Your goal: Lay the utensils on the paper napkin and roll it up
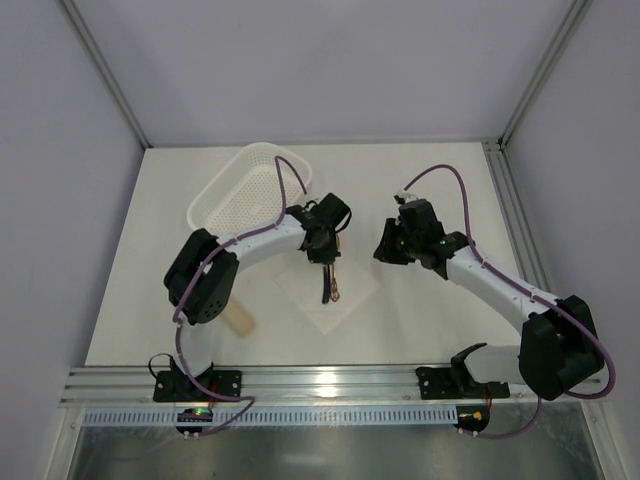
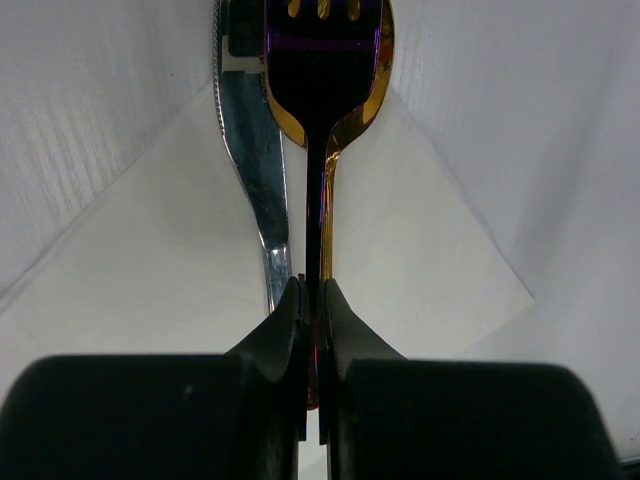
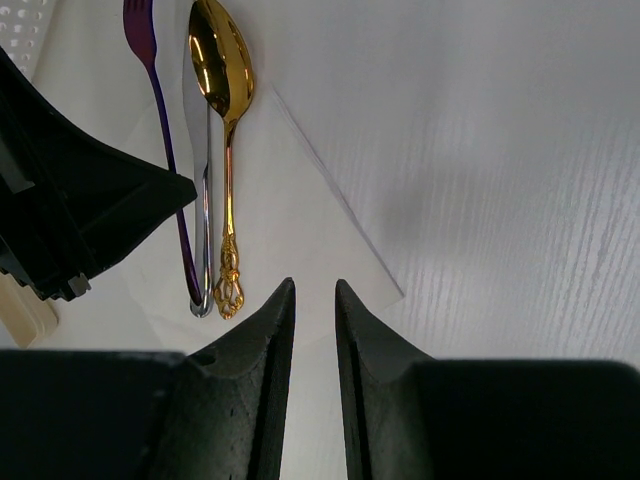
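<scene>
Both arms, the left arm [image 1: 262, 240] and the right arm [image 1: 490, 285], are white tube links with chunky black joint housings, pretty clean two-tone look. A purple cable [image 1: 292, 185] runs along each one. The left pincer [image 2: 312, 290] and right pincer [image 3: 313, 285] have matte black fingers [image 3: 265, 350] tapering to narrow wedge tips. Black base plates [image 1: 215, 381], and there's a tiny green light [image 1: 400, 240] on the right wrist
</scene>
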Robot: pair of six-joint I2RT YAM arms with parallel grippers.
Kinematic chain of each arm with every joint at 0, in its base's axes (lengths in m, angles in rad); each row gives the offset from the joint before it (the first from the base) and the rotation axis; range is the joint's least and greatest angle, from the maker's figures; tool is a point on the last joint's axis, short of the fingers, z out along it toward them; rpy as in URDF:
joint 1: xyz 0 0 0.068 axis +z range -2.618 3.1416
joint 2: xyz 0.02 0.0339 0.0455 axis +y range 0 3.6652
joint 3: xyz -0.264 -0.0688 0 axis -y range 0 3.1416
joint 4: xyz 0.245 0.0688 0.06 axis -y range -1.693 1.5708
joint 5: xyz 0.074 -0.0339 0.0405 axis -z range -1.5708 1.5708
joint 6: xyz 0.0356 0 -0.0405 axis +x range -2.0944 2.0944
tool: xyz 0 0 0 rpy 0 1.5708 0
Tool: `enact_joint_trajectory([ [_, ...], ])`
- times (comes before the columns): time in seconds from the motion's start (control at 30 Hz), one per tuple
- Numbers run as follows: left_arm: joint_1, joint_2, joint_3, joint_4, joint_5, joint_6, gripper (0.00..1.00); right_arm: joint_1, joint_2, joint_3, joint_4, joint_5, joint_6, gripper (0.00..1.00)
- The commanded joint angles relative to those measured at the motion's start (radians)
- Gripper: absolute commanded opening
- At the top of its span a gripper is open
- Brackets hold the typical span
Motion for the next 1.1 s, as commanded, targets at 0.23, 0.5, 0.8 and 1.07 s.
enact_joint_trajectory([
  [0.23, 0.004, 0.02, 0.013, -0.004, -0.018, -0.036, 0.03, -0.015, -0.041, -0.007, 0.034, -0.013, -0.017, 0.25],
  [0.5, 0.021, 0.025, -0.002, 0.007, -0.003, -0.052, 0.05, -0.021, -0.043, -0.012, 0.035, -0.017, -0.02, 0.25],
  [0.8, 0.028, 0.039, -0.008, 0.014, 0.009, -0.055, 0.08, -0.026, -0.047, -0.013, 0.036, -0.022, -0.018, 0.25],
  [1.07, 0.028, 0.056, -0.004, 0.013, 0.016, -0.055, 0.1, -0.03, -0.055, -0.018, 0.037, -0.02, -0.021, 0.25],
])
